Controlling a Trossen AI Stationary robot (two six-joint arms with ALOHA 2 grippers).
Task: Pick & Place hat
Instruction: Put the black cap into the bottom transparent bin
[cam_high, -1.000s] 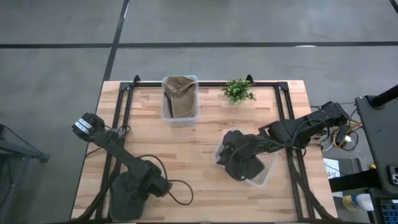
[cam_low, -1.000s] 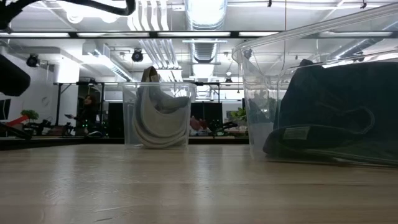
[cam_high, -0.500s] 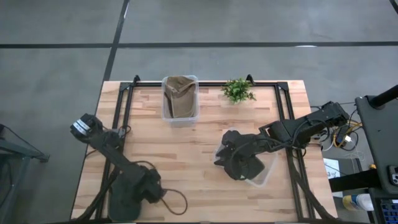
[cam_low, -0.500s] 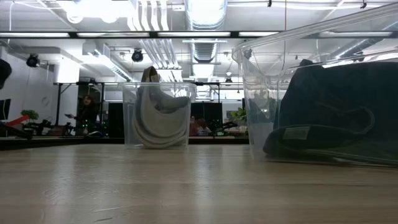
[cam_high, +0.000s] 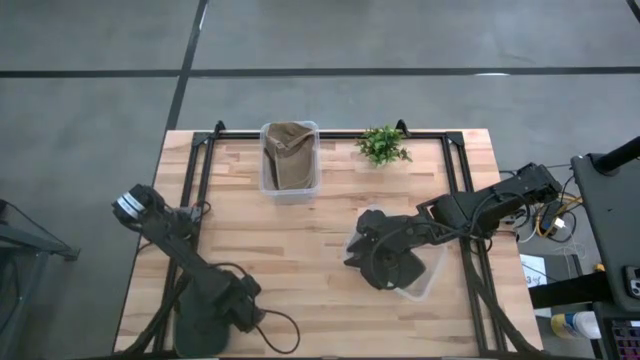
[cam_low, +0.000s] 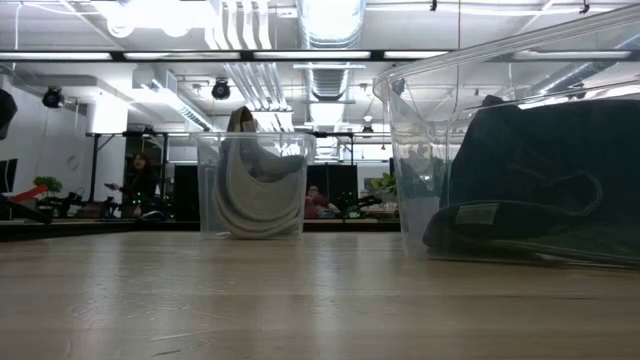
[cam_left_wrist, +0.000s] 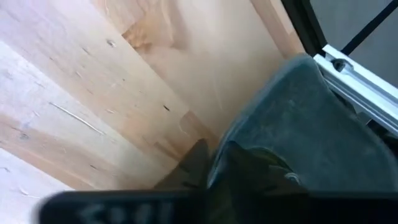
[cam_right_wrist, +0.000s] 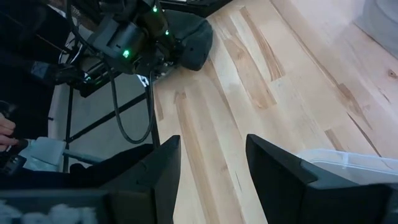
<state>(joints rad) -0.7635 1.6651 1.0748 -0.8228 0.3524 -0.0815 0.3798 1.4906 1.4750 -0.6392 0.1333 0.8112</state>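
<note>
Since a second before, the left arm had barely moved, and the loose dark hat (cam_high: 198, 328) beneath it lay about where it had been. That arm was folded low, stretching from the elbow along the left side down to the left gripper (cam_high: 238, 308), which sat right at the edge of the loose dark hat. From the left wrist camera the hat's crown (cam_left_wrist: 305, 118) filled the space just ahead of the gripper, pressed up against it. Whether the gripper had closed on the hat or only touched it could not be told.

The right arm reached in from the right side and hung over the near bin (cam_high: 432, 278), a clear tub holding a second dark hat (cam_high: 398, 266). The right gripper (cam_right_wrist: 208, 146) stood partly open with nothing between its fingers.

At the far edge another clear bin (cam_high: 268, 182) held a tan hat (cam_high: 289, 152), and a small plant (cam_high: 382, 145) stood beside it.
</note>
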